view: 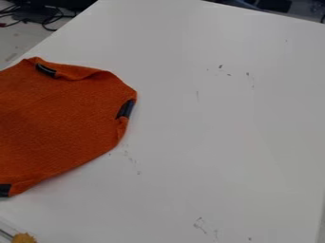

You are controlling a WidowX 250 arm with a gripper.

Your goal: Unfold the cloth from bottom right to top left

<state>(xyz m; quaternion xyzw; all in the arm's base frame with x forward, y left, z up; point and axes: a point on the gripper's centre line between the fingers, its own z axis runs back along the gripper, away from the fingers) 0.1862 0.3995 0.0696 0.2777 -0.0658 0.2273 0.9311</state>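
An orange cloth lies on the left part of the white table, running out past the view's left edge. Dark patches show at its top edge, at its right corner and at its lower left corner. Along the top edge and near the right corner the fabric is turned over in narrow folds. The rest of the cloth looks mostly flat, with a slanting lower right edge.
A yellowish-brown object shows at the bottom left corner, beside a thin rod-like piece. Dark cables lie beyond the table's upper left edge. Small dark marks dot the tabletop.
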